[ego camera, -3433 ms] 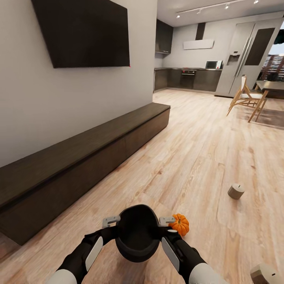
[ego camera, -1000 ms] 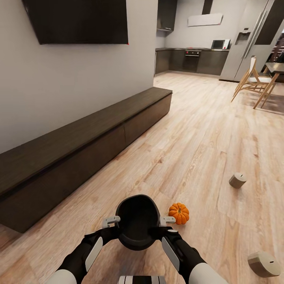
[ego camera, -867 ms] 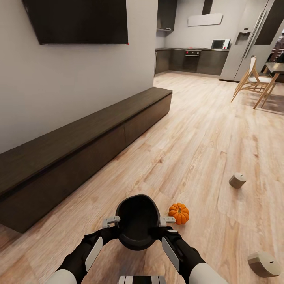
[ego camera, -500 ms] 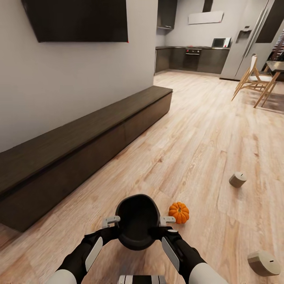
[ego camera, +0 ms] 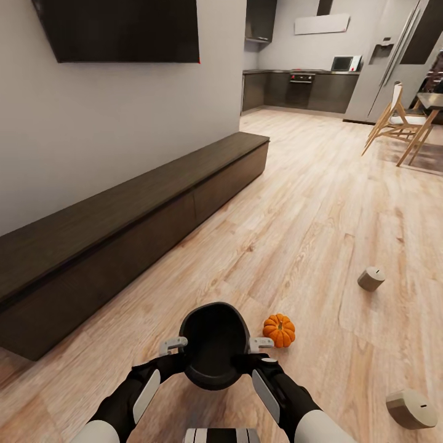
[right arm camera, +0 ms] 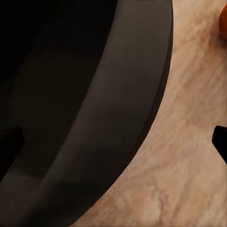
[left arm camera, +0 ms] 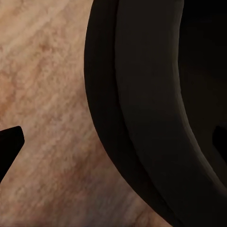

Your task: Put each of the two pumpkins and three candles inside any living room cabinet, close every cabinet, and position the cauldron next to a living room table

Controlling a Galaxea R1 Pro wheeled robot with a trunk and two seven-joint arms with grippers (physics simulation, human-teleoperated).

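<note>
The black cauldron [ego camera: 214, 344] is low in front of me, between both arms. My left gripper [ego camera: 174, 346] is open at its left rim and my right gripper [ego camera: 261, 344] at its right rim. Both wrist views look along the dark cauldron wall [left arm camera: 156, 94] [right arm camera: 71, 94] with wood floor beyond. One orange pumpkin [ego camera: 279, 330] lies on the floor just right of the cauldron. Two candles are further right, a far candle [ego camera: 371, 278] and a near candle [ego camera: 410, 408]. The long dark cabinet [ego camera: 123, 221] runs along the left wall, all fronts closed. The dining table is partly in view.
A dark TV [ego camera: 123, 27] hangs on the wall above the cabinet. Open wood floor [ego camera: 295, 203] stretches ahead toward the kitchen units [ego camera: 295, 92]. A wooden chair [ego camera: 394, 123] and a dining table edge [ego camera: 431, 101] stand at the far right.
Since the oldest frame the whole view has tilted downward a little. In the last second almost nothing has shifted; the arms, cauldron, pumpkin and candles keep their places.
</note>
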